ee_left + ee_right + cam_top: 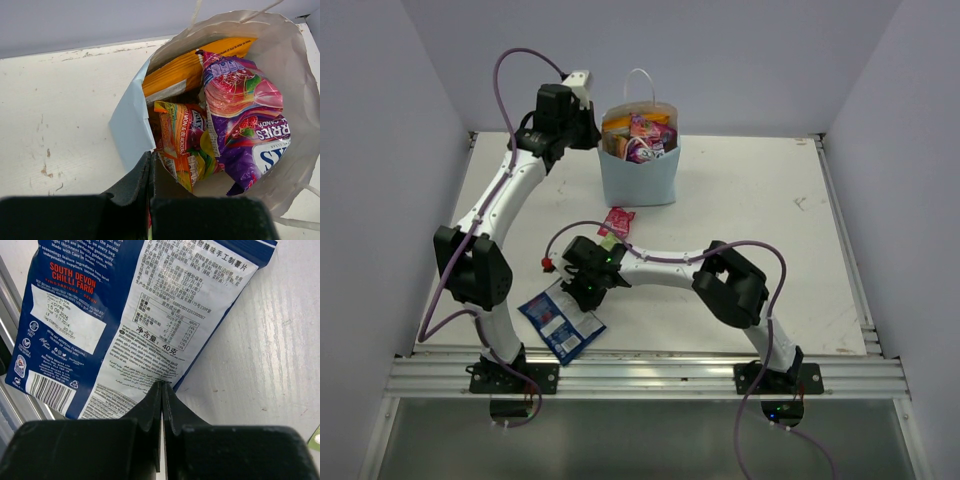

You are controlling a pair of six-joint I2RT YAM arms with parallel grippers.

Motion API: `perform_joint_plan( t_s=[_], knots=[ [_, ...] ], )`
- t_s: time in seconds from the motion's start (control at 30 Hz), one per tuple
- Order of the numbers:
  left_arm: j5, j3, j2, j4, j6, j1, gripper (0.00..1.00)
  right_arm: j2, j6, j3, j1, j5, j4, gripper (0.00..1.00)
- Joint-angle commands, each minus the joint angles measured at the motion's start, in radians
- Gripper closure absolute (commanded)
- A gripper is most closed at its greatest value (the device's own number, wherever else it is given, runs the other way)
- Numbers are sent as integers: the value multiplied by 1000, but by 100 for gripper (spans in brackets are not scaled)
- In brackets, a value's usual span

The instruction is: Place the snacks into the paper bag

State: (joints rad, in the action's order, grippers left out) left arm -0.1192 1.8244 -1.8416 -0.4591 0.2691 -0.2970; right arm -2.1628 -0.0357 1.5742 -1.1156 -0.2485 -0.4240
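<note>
The paper bag (638, 185) stands at the bench's far edge, its packets (240, 115) partly hidden. The left gripper (150, 159) is pressed together at the rim (grip on paper unclear). The right gripper (162, 386) is pressed together at the blue-white packet (562, 322) by the near edge. The pink sachet (616, 222) lies between.

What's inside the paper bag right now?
Inside the paper bag: an orange chip bag, a purple candy bag and a yellow-orange candy packet. Anything beneath them, and the bag's bottom, is covered.
</note>
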Motion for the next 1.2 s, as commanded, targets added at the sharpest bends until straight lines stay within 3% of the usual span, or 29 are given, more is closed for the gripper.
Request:
perform_joint_plan(
  t_s=[0.0, 0.1, 0.23, 0.3, 0.43, 0.67, 0.7, 0.77, 0.8, 0.9, 1.07, 1.17],
  knots=[
    [-3, -5, 51, 19, -22, -1, 100, -62, 8, -60, -7, 92, -42, 100],
    [-7, -7, 51, 19, -22, -1, 100, -14, 7, -71, -7, 104, -32, 55],
    [-10, -13, 56, 16, -27, -1, 100, 41, 19, -94, -9, 77, -21, 34],
    [-10, -14, 59, 14, -31, -1, 100, 46, 28, -94, -18, 80, -25, 28],
    [-5, -16, 65, 16, -41, -1, 100, -12, 77, -79, -38, 101, -48, 25],
    [-2, -14, 68, 20, -42, 7, 100, -101, 96, -92, -82, 276, -59, 31],
    [-2, -14, 68, 22, -44, 7, 100, -104, 92, -94, -84, 296, -58, 42],
    [-3, -14, 68, 23, -44, 10, 100, -118, 80, -102, -84, 334, -56, 53],
    [-4, -14, 65, 23, -44, 10, 100, -127, 77, -105, -84, 344, -55, 72],
    [-8, -16, 62, 23, -44, 10, 100, -153, 65, -102, -82, 368, -70, 100],
    [-13, -13, 61, 27, -44, 12, 100, -25, 43, -114, -75, 467, -107, 100],
    [-13, -8, 64, 22, -45, 12, 100, 173, -12, -100, -27, 526, -150, 100]
  ],
)
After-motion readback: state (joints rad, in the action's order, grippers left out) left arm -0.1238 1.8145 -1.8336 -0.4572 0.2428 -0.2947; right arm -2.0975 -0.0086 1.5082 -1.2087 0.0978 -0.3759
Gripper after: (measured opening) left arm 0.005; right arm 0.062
